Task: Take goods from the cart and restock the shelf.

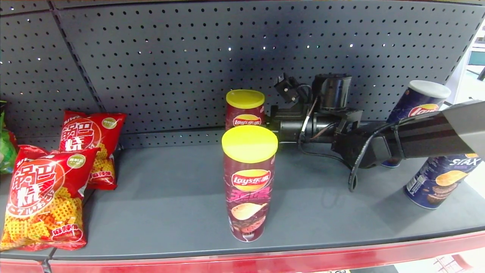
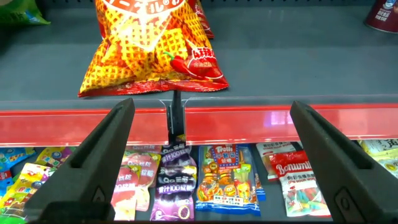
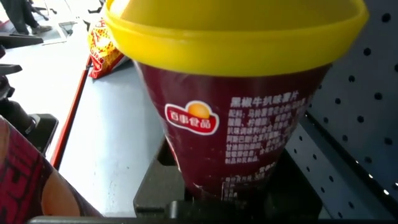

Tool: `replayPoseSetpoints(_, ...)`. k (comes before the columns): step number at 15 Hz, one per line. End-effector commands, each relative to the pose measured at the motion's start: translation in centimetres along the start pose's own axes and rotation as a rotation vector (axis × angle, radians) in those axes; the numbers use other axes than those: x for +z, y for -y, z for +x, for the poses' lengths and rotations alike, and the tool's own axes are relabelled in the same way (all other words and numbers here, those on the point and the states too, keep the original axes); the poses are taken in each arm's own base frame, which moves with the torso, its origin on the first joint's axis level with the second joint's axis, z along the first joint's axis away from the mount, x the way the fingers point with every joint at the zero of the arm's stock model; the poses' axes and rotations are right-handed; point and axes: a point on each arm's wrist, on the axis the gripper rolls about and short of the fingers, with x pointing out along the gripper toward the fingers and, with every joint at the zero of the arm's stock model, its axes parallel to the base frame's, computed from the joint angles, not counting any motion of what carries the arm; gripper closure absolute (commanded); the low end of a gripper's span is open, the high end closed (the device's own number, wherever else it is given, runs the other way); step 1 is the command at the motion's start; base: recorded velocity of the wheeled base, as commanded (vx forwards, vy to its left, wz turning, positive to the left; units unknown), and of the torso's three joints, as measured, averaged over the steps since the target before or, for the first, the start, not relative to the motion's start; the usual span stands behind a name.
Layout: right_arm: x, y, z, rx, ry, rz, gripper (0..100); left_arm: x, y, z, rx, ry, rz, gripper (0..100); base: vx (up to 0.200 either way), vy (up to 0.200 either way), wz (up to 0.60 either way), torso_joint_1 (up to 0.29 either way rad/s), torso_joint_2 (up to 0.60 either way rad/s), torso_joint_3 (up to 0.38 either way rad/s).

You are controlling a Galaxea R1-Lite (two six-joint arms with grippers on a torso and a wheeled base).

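Two maroon chip cans with yellow lids stand on the grey shelf (image 1: 170, 197). The front can (image 1: 249, 182) is upright near the shelf's edge. Behind it, close to the pegboard, is the rear can (image 1: 245, 108), upright, with my right gripper (image 1: 267, 120) shut on it from the right. The right wrist view has this rear can (image 3: 236, 124) close up, above the gripper's dark base. My left gripper (image 2: 211, 168) is open with nothing in it, in front of the red shelf lip (image 2: 249, 121) and level with it.
Red snack bags (image 1: 45, 197) (image 1: 94, 144) lie at the shelf's left, a green bag (image 1: 5, 151) beyond them. Two blue chip cans (image 1: 420, 102) (image 1: 439, 182) stand at the right, partly behind my right arm. The pegboard (image 1: 170, 57) backs the shelf. Candy bags (image 2: 224, 180) fill the shelf below.
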Motion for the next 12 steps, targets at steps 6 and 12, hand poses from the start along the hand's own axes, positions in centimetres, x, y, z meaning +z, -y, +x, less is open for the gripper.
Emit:
replayPoseSetpoints(6, -0.5, -0.3, 0.6, 0.014, -0.009, -0.003, 0, 0.1, 0.0, 0.0, 0.0, 0.0, -0.001, 0, 0.0, 0.0, 0.0, 0.0, 0.0, 0.0)
replayPoseSetpoints(12, -1.0, 0.2, -0.6, -0.011, -0.022, 0.003, 0, 0.0, 0.0, 0.0, 0.001, -0.002, -0.001, 0, 0.0, 0.0, 0.0, 0.0, 0.0, 0.0)
